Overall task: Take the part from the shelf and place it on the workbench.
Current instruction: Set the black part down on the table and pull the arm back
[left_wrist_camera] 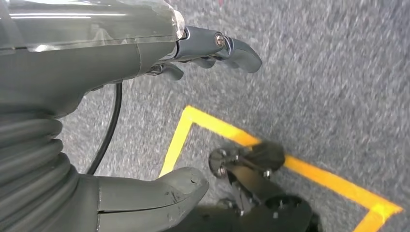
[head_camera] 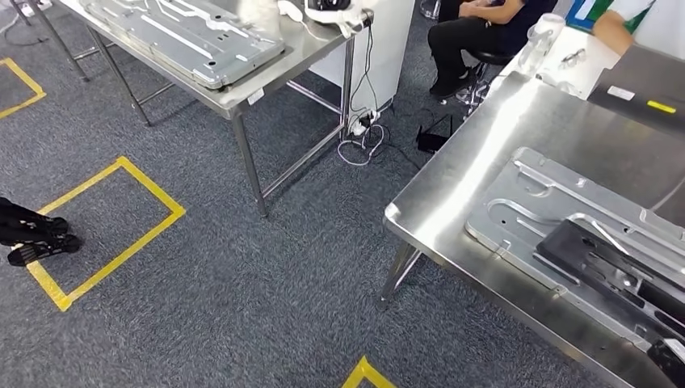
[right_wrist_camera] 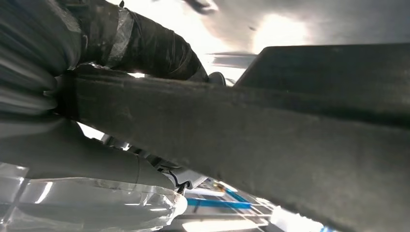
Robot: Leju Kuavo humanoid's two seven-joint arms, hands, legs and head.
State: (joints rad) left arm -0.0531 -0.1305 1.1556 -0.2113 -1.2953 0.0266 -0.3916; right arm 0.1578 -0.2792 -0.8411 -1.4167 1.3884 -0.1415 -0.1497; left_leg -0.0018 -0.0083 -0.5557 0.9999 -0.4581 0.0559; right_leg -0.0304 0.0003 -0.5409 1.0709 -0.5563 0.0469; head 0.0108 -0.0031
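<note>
The black flat part (head_camera: 614,275) is held above a grey stamped metal plate (head_camera: 525,210) on the steel workbench (head_camera: 452,186) at the right. My right hand (head_camera: 669,360) is at the part's near end, at the picture's lower right corner. In the right wrist view the long dark part (right_wrist_camera: 266,140) runs across the picture, and my right hand (right_wrist_camera: 58,125) grips it with the dark thumb (right_wrist_camera: 154,48) over one side. My left hand (left_wrist_camera: 96,58) hangs over the carpet, fingers (left_wrist_camera: 232,48) and thumb (left_wrist_camera: 159,193) apart, holding nothing.
A second steel table (head_camera: 242,89) with a grey panel (head_camera: 186,32) stands at the back left. A person (head_camera: 476,32) sits behind the workbench and another (head_camera: 630,20) stands at the top right. Cables (head_camera: 363,137) lie on the floor. Yellow tape (head_camera: 105,226) marks the carpet.
</note>
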